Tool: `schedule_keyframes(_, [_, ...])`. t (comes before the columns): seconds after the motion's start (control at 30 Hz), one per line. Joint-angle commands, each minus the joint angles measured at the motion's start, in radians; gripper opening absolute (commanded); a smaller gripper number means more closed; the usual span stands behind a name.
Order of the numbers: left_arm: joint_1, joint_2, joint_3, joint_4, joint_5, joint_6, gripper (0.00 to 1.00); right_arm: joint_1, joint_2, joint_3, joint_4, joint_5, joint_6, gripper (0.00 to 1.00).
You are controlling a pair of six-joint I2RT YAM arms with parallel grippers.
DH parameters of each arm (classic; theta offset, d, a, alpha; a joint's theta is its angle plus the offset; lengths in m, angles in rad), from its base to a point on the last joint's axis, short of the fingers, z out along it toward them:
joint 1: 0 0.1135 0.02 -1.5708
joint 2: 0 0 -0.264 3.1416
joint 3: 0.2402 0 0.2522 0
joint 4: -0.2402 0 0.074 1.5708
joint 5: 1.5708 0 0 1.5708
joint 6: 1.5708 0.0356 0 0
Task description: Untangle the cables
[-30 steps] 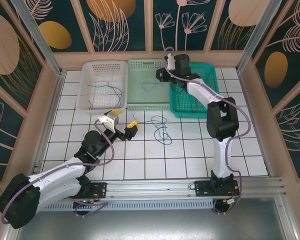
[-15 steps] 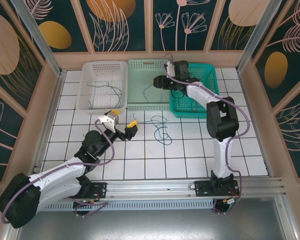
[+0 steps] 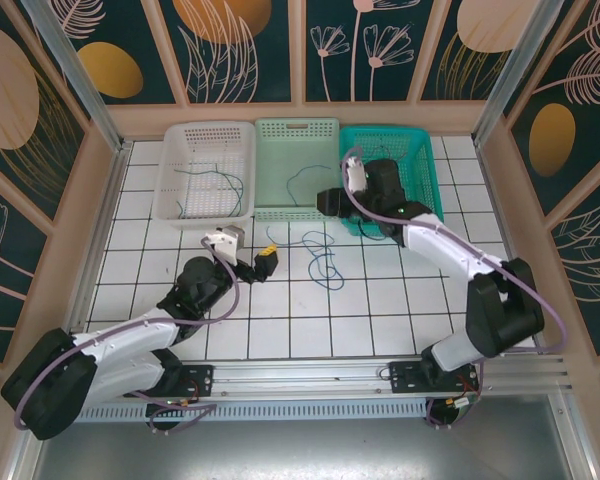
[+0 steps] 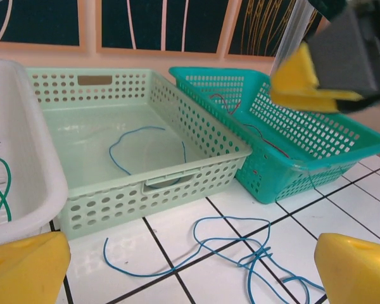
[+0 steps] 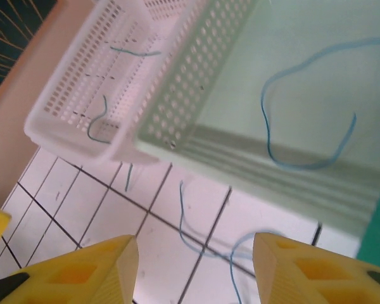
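You're working in a walled cell. Dark teal wall panels (image 3: 240, 40), painted with pale leaves, flowers and orange ovals and framed in light wood, close it on three sides. Your table (image 3: 380, 310) is a single surface of white tiles with dark grout. One metal rail (image 3: 310, 375) runs along its near edge.

You have two arms. The left arm (image 3: 130, 345) lies low over the near-left tiles. The right arm (image 3: 450, 250) reaches toward the baskets.

Three baskets stand side by side against the far wall: a white basket (image 3: 206, 215) on the left, a pale green basket (image 3: 295, 127) in the middle and a teal basket (image 3: 425, 150) on the right.

The cables sit in four places:
- Thin green cables (image 3: 220, 180) lie in the white basket, too fine for you to count.
- One blue cable (image 4: 141, 128) curls on the floor of the pale green basket.
- A reddish cable (image 4: 266, 142) lies in the teal basket.
- A blue tangle (image 3: 325, 265) rests on the tiles just in front of the pale green basket. I can't count its strands.

Your left gripper (image 3: 248, 250) is spread wide, its yellow pads (image 4: 25, 266) far apart with nothing between them, beside the tangle. Your right gripper (image 5: 193, 266) hangs by the front right corner of the pale green basket. Its pads (image 5: 95, 266) are parted by a clear gap and grip nothing.
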Motion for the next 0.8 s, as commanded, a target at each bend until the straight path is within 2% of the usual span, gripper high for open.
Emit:
schedule_keyframes(0.0, [-0.001, 0.037, 0.044, 0.018, 0.007, -0.036, 0.99, 0.038, -0.037, -0.108, 0.033, 0.035, 0.100, 0.51])
schedule_keyframes(0.2, [-0.002, 0.070, 0.064, 0.036, 0.046, -0.053, 0.99, 0.112, -0.024, -0.203, 0.109, 0.063, 0.244, 0.50])
schedule_keyframes(0.4, [-0.001, 0.060, 0.065, 0.030, 0.062, -0.053, 0.99, 0.118, 0.013, -0.218, 0.126, 0.112, 0.331, 0.49])
schedule_keyframes(0.77, [-0.002, 0.055, 0.049, 0.031, 0.049, -0.055, 0.99, 0.127, 0.040, -0.227, 0.086, 0.112, 0.405, 0.50])
